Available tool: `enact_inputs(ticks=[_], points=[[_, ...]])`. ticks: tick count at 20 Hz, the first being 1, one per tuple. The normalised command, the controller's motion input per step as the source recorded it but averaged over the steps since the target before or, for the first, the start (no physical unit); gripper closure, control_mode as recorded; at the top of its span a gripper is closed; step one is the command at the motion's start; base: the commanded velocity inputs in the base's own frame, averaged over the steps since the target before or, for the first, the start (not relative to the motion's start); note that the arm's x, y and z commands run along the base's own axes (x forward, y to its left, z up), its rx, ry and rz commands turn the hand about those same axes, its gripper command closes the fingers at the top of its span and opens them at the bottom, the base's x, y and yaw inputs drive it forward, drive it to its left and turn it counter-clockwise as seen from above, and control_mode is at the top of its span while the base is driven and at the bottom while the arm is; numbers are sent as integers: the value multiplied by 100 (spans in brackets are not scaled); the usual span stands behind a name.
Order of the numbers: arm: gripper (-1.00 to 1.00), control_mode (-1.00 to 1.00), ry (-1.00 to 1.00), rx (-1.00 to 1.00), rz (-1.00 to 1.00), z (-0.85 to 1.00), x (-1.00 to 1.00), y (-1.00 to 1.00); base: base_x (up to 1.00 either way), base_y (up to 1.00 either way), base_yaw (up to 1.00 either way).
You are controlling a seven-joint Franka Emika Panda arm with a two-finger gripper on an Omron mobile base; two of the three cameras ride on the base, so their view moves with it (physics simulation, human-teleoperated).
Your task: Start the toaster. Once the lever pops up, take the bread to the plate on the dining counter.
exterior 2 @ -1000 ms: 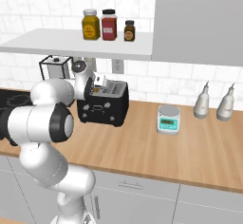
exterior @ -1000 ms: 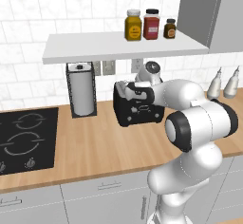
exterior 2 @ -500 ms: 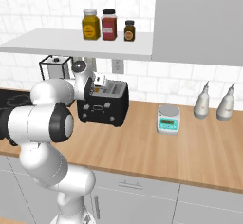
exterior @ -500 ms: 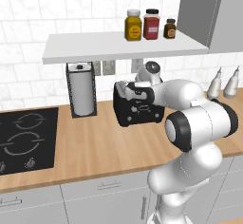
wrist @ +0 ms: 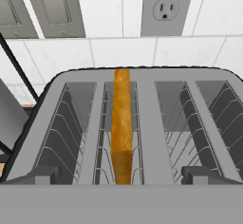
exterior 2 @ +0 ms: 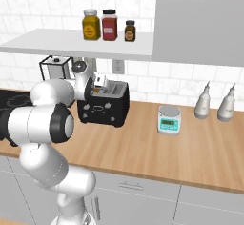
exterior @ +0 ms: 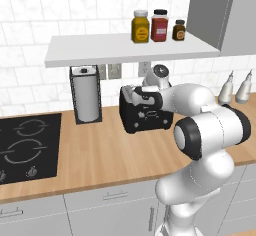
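The gripper (exterior: 141,99) hangs with its jaws spread wide and empty just over the toaster (exterior: 145,115), which stands on the wood counter (exterior: 100,152) below the shelf (exterior: 125,47). The bread (wrist: 122,123) stands on edge in the second slot from the left (crust up). This looks like either the starting step or the pickup; next comes pressing the lever or, if popped, pinching the crust.

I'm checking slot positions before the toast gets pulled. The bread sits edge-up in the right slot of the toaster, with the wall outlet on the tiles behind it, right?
Not quite. The bread sits edge-up in the second slot from the left of the toaster, as the hand view frames it; the right slot holds bare wire guides. The wall outlet is on the tiles behind it, as you said.
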Motion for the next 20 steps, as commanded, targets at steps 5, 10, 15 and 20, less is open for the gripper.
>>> enact_inputs(ticks=[5,10,15,20], points=[[-100,-100,0,0,0,0,0,0,0,0,0],[-100,-100,0,0,0,0,0,0,0,0,0],[-100,-100,0,0,0,0,0,0,0,0,0],[-100,-100,0,0,0,0,0,0,0,0,0]])
